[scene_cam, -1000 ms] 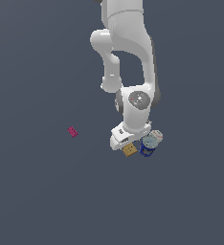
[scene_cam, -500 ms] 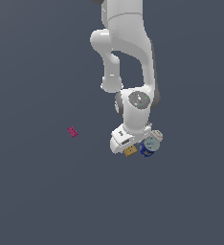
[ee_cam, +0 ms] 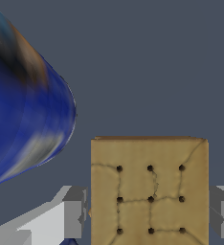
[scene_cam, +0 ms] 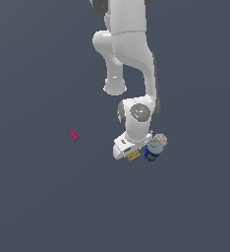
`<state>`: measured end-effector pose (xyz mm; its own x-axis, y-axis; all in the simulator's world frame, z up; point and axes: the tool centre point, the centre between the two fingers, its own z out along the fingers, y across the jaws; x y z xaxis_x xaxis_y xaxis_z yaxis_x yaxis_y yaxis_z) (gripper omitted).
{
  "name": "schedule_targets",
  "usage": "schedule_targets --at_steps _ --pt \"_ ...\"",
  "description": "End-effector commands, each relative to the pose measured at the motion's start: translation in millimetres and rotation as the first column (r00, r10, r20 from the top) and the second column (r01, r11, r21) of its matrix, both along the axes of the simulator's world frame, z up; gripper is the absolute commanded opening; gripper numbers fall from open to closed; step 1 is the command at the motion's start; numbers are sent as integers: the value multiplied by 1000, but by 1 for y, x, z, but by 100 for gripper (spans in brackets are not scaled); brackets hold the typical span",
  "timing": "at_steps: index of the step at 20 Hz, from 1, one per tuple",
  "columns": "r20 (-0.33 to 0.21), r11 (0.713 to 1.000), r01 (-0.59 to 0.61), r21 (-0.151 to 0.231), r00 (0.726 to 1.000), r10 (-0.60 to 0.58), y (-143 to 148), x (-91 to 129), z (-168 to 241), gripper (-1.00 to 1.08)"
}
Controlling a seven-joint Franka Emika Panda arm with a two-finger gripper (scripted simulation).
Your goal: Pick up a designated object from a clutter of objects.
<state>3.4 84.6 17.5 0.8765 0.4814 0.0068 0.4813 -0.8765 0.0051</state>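
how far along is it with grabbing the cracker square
Done: the arm is down at the clutter, with the gripper astride the tan cracker-like square beside the blue can. In hand: jaws bracket both edges; whether they grip yet is unclear. Left: close firmly and lift it; in the exterior view it sits low by the can.

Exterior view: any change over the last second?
The arm shifted slightly lower. The arm sits low over the clutter, the gripper fingers either side of the tan cracker block, with the blue can beside it. The pink piece lies apart on the exterior view's left, as before.
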Motion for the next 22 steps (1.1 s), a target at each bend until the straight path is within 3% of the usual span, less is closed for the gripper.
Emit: schedule_targets --at_steps 1,13,22 --pt "-8 1000 -1 1 1000 1 2 -3 -7 -100" --pt "2 1000 1 0 1000 -1 0 1 8 -100" --pt "0 1000 1 0 1000 -1 9 7 57 -100"
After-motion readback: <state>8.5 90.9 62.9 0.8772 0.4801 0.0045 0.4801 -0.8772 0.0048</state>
